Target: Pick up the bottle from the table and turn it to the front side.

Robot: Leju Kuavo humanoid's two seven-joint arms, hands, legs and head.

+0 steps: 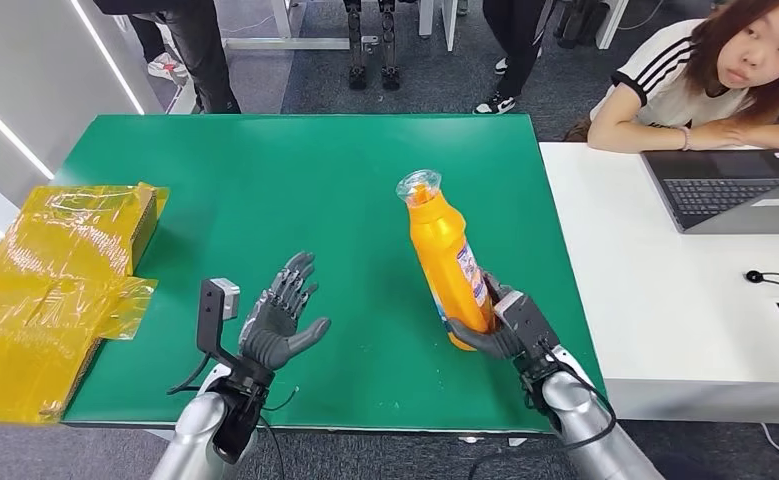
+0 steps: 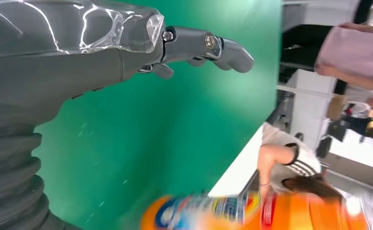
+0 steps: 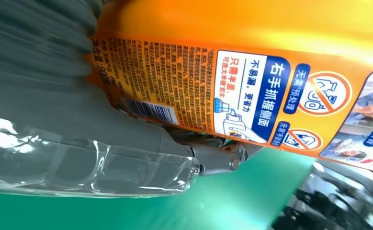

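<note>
Head view shows the orange bottle lifted at the right part of the green table, its long axis running near upright with the capped neck leaning away from the robot and a little to its left, base low and toward the robot. The right hand grasps the bottle around its lower body, fingers wrapped from the right side and behind; whether the base touches the cloth I cannot tell. The left hand hovers over the table's near-left area, released, fingers spread and holding nothing, well apart from the bottle.

The bottle sits near the table's right edge, just beside the white desk that abuts it, where a laptop lies and a person leans. Open green surface stretches to the bottle's left and beyond it toward the far edge. A yellow wrapped box rests at the table's left edge, overhanging it.

Right wrist view has the bottle's back label against the palm: orange plastic, fine printed text, a barcode, a blue-and-white panel and round warning symbols. Left wrist view catches the bottle blurred, with a colourful label band.
</note>
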